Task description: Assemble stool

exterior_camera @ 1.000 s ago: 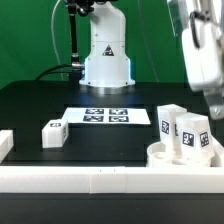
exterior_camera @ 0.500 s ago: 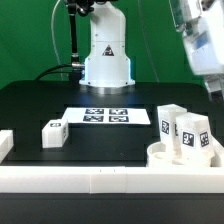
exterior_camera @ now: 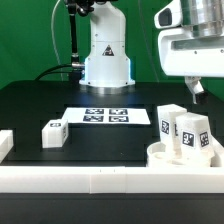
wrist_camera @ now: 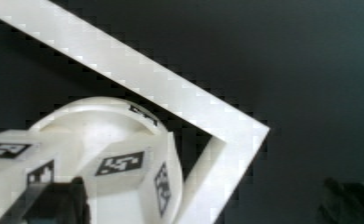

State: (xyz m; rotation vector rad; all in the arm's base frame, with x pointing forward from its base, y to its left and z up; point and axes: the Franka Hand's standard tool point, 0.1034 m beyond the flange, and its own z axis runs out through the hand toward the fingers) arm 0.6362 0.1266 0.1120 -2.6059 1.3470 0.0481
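Note:
The round white stool seat lies at the exterior view's right, against the front rail. Two white legs stand on it: one at the back, one nearer with tags. A third tagged leg lies loose on the black table at the left. My gripper hangs open and empty in the air above the seat and its legs. In the wrist view the seat and the tagged legs lie below the gripper, whose dark fingers stand wide apart.
The marker board lies flat in front of the robot base. Long white border rails run along the front and left. A rail corner shows in the wrist view beside the seat.
The gripper has turned and risen slightly, and still points down above the seat. The stool parts have not moved.

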